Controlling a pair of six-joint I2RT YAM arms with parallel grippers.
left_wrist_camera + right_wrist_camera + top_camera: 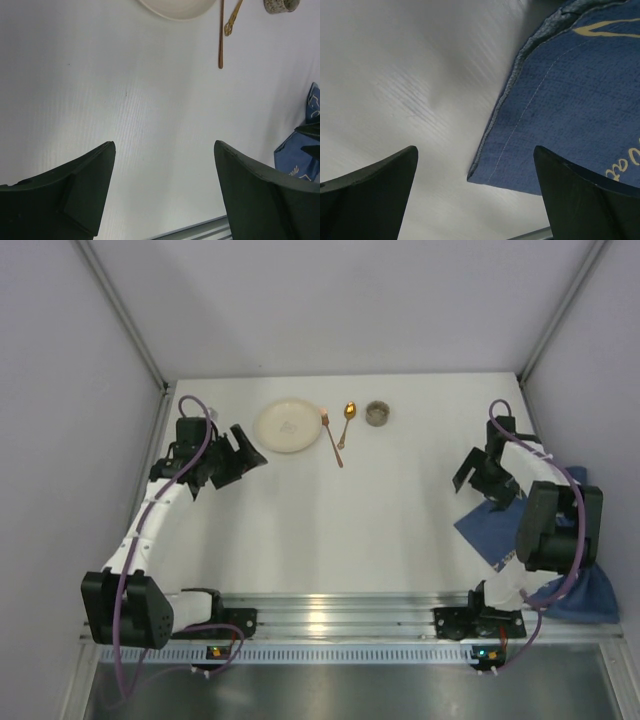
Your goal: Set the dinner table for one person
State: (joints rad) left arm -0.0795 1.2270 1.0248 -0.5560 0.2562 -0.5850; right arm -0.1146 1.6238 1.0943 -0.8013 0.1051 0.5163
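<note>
Whereas overhead spans the dinner table [380,510], right wrist shows stitching [524,119].

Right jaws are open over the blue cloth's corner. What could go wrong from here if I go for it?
1. The blue cloth lies flat on the dinner table; the right gripper may pinch only its thin edge and slip off.
2. Its far end looks bunched beneath the right arm, so pulling may snag it.
3. The fork and spoon lie close together between plate and cup; spreading cloth there could scatter them.
</note>
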